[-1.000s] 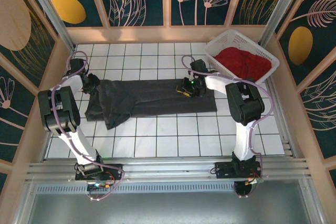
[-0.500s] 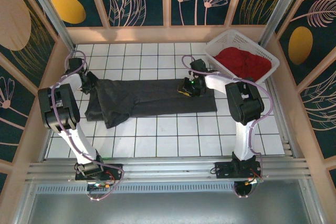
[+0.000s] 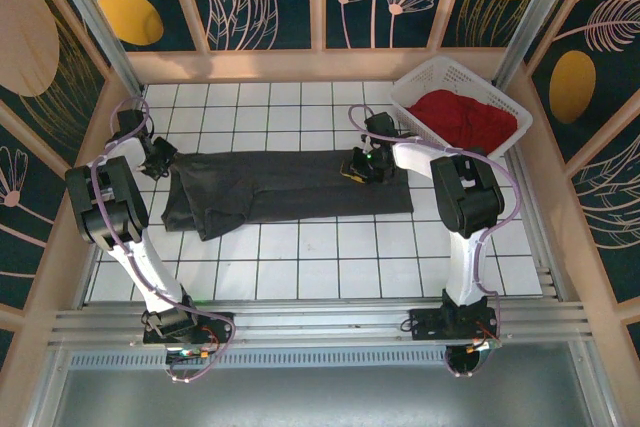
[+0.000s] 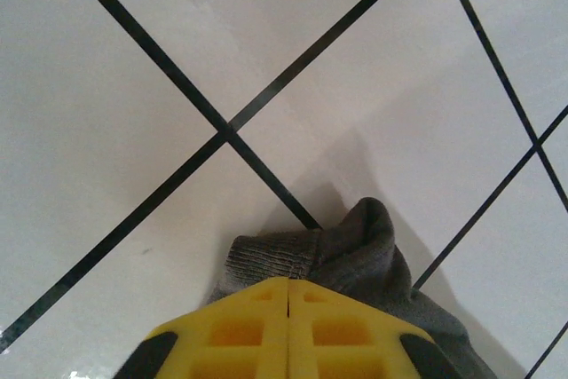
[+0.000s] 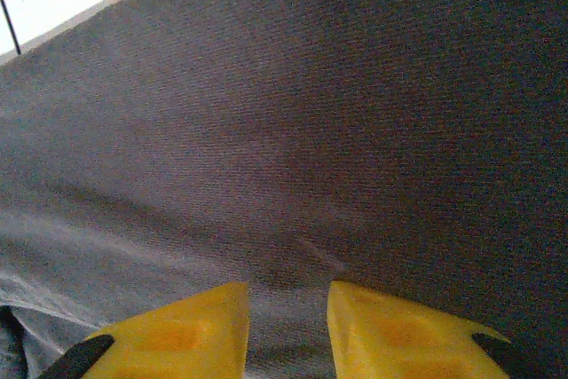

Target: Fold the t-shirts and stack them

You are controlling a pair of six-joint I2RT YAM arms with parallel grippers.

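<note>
The dark charcoal-grey pair of trousers (image 3: 290, 187) lies stretched left to right across the white tiled table (image 3: 330, 267). My left gripper (image 3: 160, 159) is at its far-left end. In the left wrist view its yellow jaws (image 4: 288, 280) are shut, and a ribbed hem and bunched grey cloth (image 4: 355, 246) stick out from the tips. My right gripper (image 3: 358, 167) rests on the trousers' upper right part. Its fingers (image 5: 288, 295) stand apart, pressed down on flat grey cloth (image 5: 311, 113) with a small pucker between them. The red t-shirt (image 3: 460, 117) lies crumpled in the basket.
The white lattice basket (image 3: 440, 69) stands at the back right corner, close to the right arm. Wooden frame walls close in the table on three sides. Bare tiles lie in front of the trousers, toward the arm bases.
My left gripper has moved left and back toward the table's far-left corner, drawing the trousers' left end out with it. The right gripper has stayed in place on the cloth.
</note>
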